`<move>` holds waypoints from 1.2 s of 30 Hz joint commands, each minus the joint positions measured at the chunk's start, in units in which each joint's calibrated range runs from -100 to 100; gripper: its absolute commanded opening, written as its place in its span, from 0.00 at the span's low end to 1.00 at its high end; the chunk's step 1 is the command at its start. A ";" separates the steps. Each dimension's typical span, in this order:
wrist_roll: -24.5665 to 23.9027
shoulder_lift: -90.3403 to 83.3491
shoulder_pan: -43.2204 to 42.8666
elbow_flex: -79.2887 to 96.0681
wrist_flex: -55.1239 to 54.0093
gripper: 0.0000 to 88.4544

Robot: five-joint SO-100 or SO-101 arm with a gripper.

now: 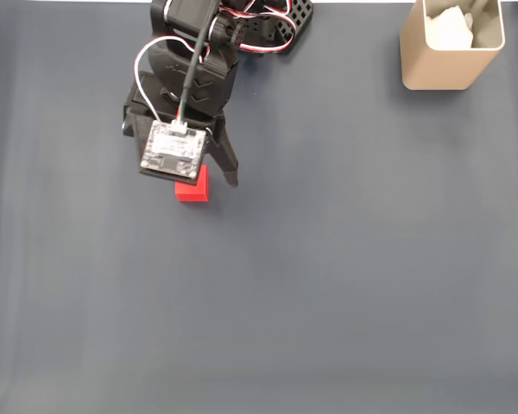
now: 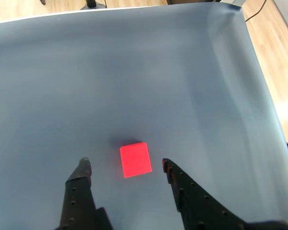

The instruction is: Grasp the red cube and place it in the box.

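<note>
The small red cube (image 1: 192,191) lies on the dark grey mat, half hidden under the wrist camera board in the fixed view. In the wrist view the red cube (image 2: 135,160) sits between the two black fingertips, with a gap on each side. My gripper (image 2: 125,164) is open and holds nothing. In the fixed view the gripper (image 1: 204,182) hangs over the cube, with one black finger (image 1: 228,168) showing to the cube's right. The beige box (image 1: 449,71) stands at the far right top corner, well away from the arm.
White crumpled material (image 1: 451,30) lies inside the box. The arm's base (image 1: 242,21) with red and white cables is at the top centre. In the wrist view the mat's edge (image 2: 264,81) borders a wooden floor on the right.
</note>
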 commanded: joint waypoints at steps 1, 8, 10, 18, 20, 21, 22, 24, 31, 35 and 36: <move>0.10 -3.43 0.04 2.05 -3.22 0.42; 0.49 -3.43 0.25 4.61 -6.34 0.43; 0.49 -3.00 0.32 5.33 -7.49 0.43; 0.54 -0.83 0.04 6.15 -10.69 0.43; 0.68 -0.83 -0.03 7.25 -12.17 0.43; 0.73 -0.75 -0.03 7.70 -12.66 0.43; 0.78 -0.66 -0.10 7.98 -12.99 0.43; 0.83 -0.57 -0.10 8.71 -13.65 0.43; 1.42 -0.49 -0.46 12.44 -15.86 0.43; 1.81 -0.66 -0.67 13.81 -15.86 0.43; 1.86 -0.75 -0.74 14.09 -15.86 0.43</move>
